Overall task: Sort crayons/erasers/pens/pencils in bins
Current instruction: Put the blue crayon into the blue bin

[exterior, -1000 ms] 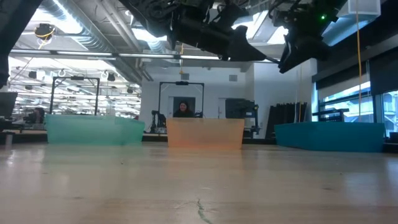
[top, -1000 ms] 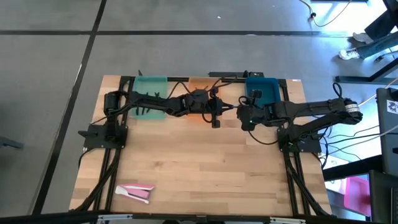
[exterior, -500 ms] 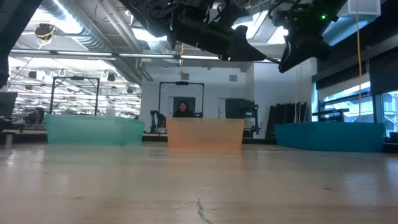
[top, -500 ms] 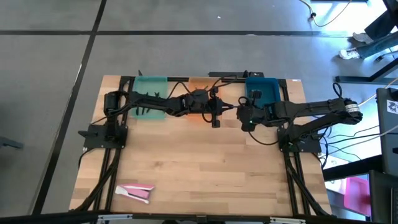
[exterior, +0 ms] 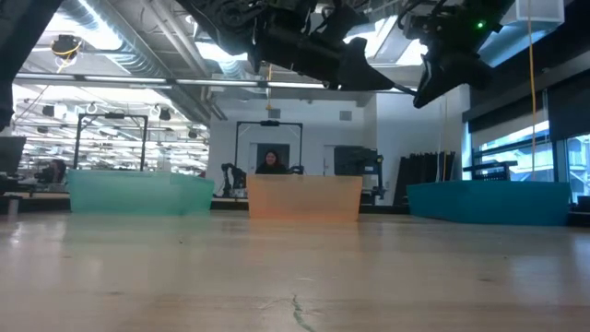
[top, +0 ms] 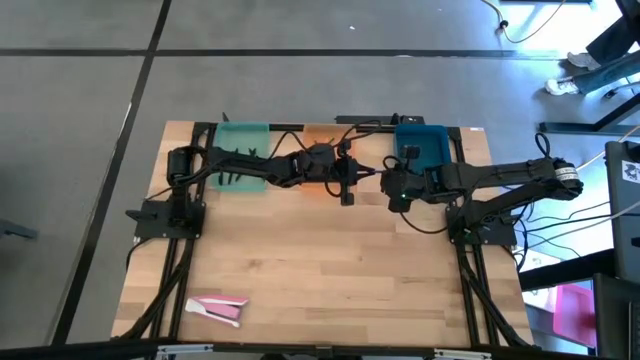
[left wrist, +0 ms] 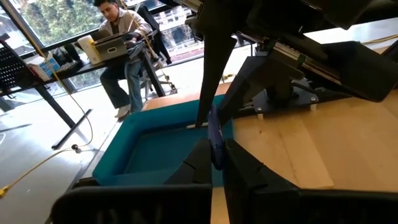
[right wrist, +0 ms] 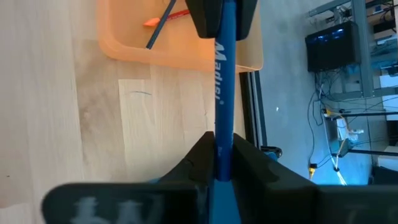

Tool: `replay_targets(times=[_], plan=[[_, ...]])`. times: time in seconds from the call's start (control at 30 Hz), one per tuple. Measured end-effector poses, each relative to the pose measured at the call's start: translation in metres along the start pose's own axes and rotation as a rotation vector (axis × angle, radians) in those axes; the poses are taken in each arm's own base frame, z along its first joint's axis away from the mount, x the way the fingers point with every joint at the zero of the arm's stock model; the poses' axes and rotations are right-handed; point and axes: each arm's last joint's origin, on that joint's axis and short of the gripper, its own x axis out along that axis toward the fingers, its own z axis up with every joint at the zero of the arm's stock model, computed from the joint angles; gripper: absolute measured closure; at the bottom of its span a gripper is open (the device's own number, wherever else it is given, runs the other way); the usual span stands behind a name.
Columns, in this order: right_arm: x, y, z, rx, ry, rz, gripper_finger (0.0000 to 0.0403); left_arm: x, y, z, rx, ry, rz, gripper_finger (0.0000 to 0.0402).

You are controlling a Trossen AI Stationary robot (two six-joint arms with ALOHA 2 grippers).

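From above, the 2 tools meet beside the orange bin. Only the wrist views show the blue pen: the left tool is clamped on one end, the right tool closed around the other, above the desk.

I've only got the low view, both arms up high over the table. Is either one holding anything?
Observer: Yes. The left gripper is shut on one end of a blue pen with lettering on it.
Operator: And the right one?
Observer: The right gripper has closed on the same pen's other end, so the pen spans between them in mid-air.
Operator: Anything in the orange bin?
Observer: The orange bin holds an orange stick and a dark stick, crossed.
Operator: Anything left on the table?
Observer: A pink and white object lies by the left corner, at the edge far from the bins.
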Motion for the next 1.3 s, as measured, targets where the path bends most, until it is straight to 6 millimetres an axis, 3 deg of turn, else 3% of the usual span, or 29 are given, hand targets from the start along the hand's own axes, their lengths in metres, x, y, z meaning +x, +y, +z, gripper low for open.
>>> replay_targets(times=[0.63, 0.93, 1.13, 1.3], plan=[[0.000, 0.000, 0.000, 0.003, -0.002, 0.002, 0.0366, 0.000, 0.000, 0.000, -0.032, 0.000, 0.000, 0.0313], [0.000, 0.000, -0.006, 0.057, 0.049, 0.003, 0.0366, -0.002, 0.002, -0.004, -0.025, 0.076, 0.074, 0.0310], [-0.005, -0.014, -0.019, 0.176, 0.092, -0.009, 0.0365, -0.005, 0.002, -0.005, -0.023, 0.134, 0.086, 0.0309], [-0.012, -0.037, -0.033, 0.405, 0.071, 0.068, 0.0362, -0.014, 0.003, 0.002, -0.022, 0.160, 0.085, 0.0309]])
